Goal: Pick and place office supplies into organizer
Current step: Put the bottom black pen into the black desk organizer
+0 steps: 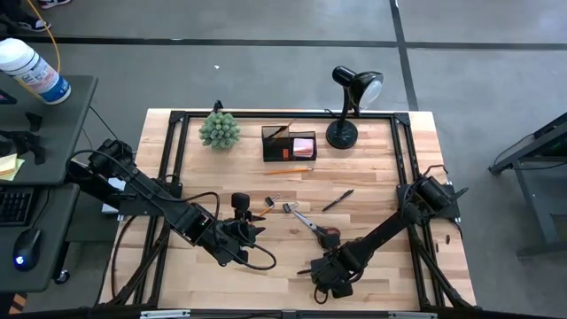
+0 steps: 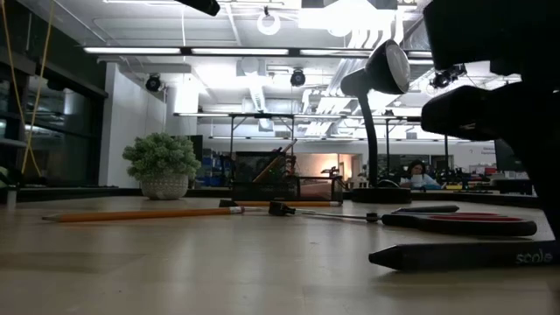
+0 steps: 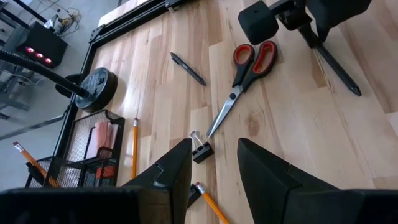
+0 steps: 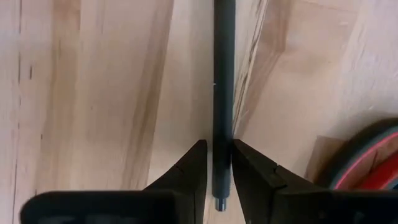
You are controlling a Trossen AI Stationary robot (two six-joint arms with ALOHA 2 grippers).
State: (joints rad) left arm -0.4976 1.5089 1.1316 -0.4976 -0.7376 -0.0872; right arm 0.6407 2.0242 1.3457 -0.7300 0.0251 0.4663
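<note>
The right end effector (image 4: 216,167) sits low over the wooden surface (image 1: 372,177), its two fingers parted around a thin black pen (image 4: 223,81). The pen lies flat on the wood, straddled close to one end, with most of its barrel reaching out ahead of the fingers. It looks light, stiff and smooth, so it may slip or swing when lifted; a hold nearer its middle would likely balance better. Just beside this end effector lie scissors (image 1: 317,229) with red handles and slim metal blades, closed and flat.

The left end effector (image 3: 214,168) waits with its fingers parted and empty. Just ahead of it lie a small black clip (image 3: 200,150) and an orange pencil (image 3: 210,202); another black pen (image 3: 188,68) lies farther off.

The organizer (image 1: 289,143), a small black mesh caddy, stands well beyond both end effectors. It holds a pink pad (image 1: 303,144), and a pencil (image 1: 290,169) lies just in front of it.
</note>
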